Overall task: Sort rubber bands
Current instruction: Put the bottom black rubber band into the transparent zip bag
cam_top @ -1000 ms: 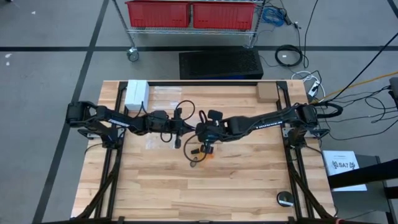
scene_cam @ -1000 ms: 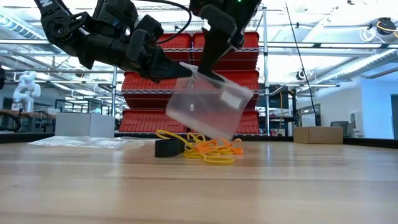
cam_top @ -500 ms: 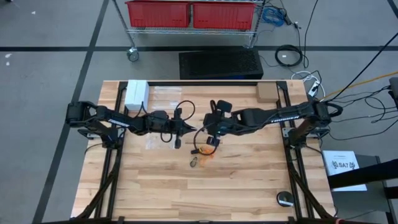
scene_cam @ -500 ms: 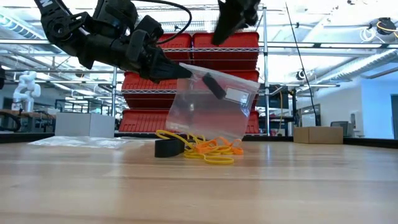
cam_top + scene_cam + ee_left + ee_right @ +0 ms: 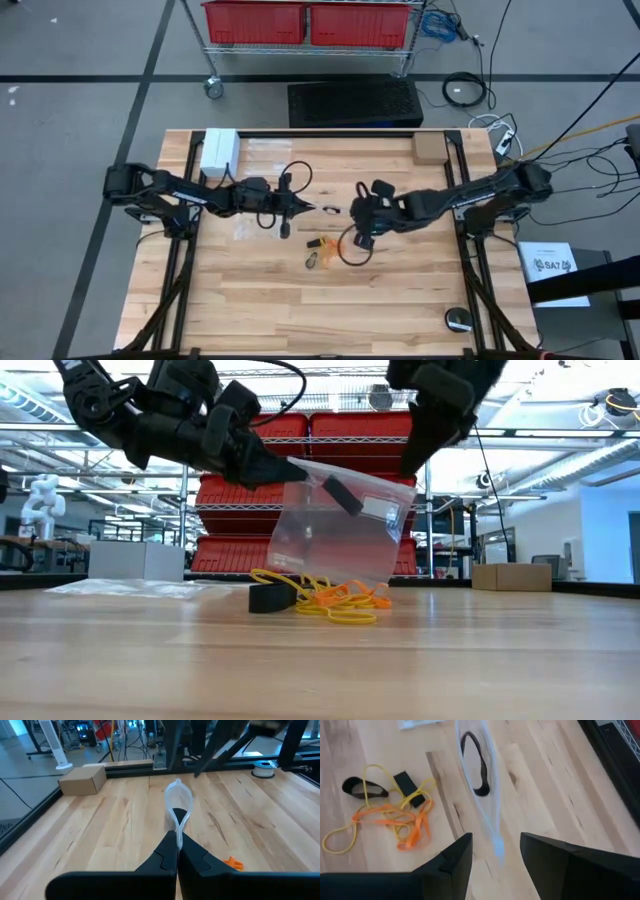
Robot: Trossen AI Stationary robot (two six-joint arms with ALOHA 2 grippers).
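A clear plastic bag (image 5: 340,530) hangs above the table with a black rubber band (image 5: 342,497) inside it; the band also shows through the bag (image 5: 487,795) in the right wrist view. My left gripper (image 5: 285,470) is shut on the bag's rim. A tangle of orange, yellow and black rubber bands (image 5: 320,250) lies on the wood just near of the bag (image 5: 326,210). My right gripper (image 5: 495,855) is open and holds nothing. It hovers to the right of the bag, higher than it (image 5: 420,450). My left gripper pinches the bag's upper edge (image 5: 178,832) at its left end between the two fingers. It comes from the table's left, slanting slightly down. The bag hangs from the fingers, lifted clear of the table and tilted, its mouth bowed open (image 5: 179,800).
A white box (image 5: 220,150) and flat clear bags (image 5: 265,155) lie at the far left of the table. A cardboard box (image 5: 428,148) sits at the far right, a tape roll (image 5: 458,320) near the right front corner. A black cable loop (image 5: 352,250) hangs under the right arm.
My right gripper was at the bag's mouth. It let go of a black band, which now sits inside the bag, then drew back toward the table's right. The bag's mouth sprang wider. My left gripper kept still.
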